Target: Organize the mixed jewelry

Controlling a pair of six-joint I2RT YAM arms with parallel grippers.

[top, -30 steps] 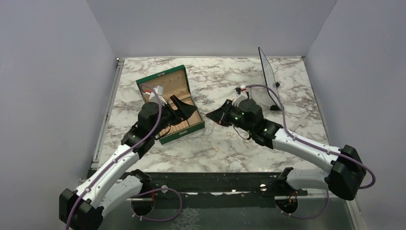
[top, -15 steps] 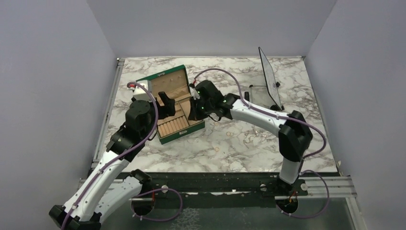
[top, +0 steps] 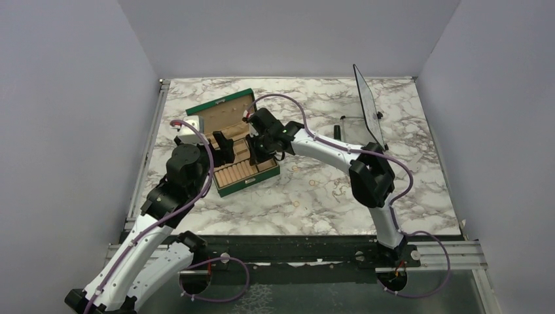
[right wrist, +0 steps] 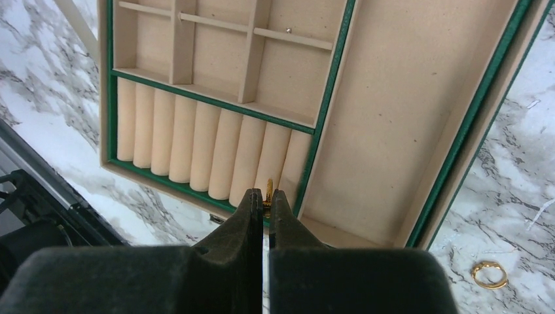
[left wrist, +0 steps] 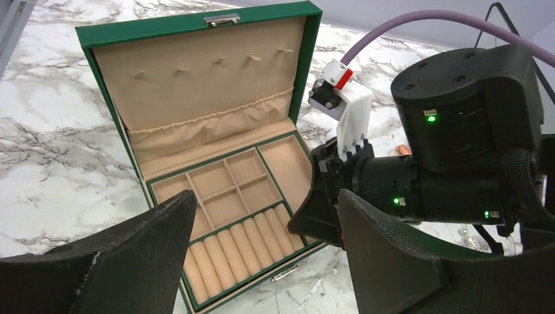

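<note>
- Green box lies open on the marble table, lid tipped back.
- Right gripper: jaws pressed together on a small gold piece, which pokes out just past the tips.
- It hovers over the box's near right corner, above the last of the ring rolls, beside the green divider.
- Left gripper: jaws spread wide and holding nothing. It is poised high over the left side of the box, next to the right gripper.
- Box contents so far: rolls look bare, and so does the long right-hand tray.
- One tiny pale speck sits in a square compartment. It may be a stud but is too small to tell.
- Judgement: sorting is at an early stage. At most one item is stowed, with one more about to be set in.
- Left outside the box:
  - A gold ring on the marble just off the box's right side.
  - Other small gold-coloured rings scattered on the marble right of and in front of the box.
- I cannot make out the chain necklace in any view.
- Likely step in hand: seating the held piece in a slot between rolls. The loose rings would then be fetched one at a time.
</note>
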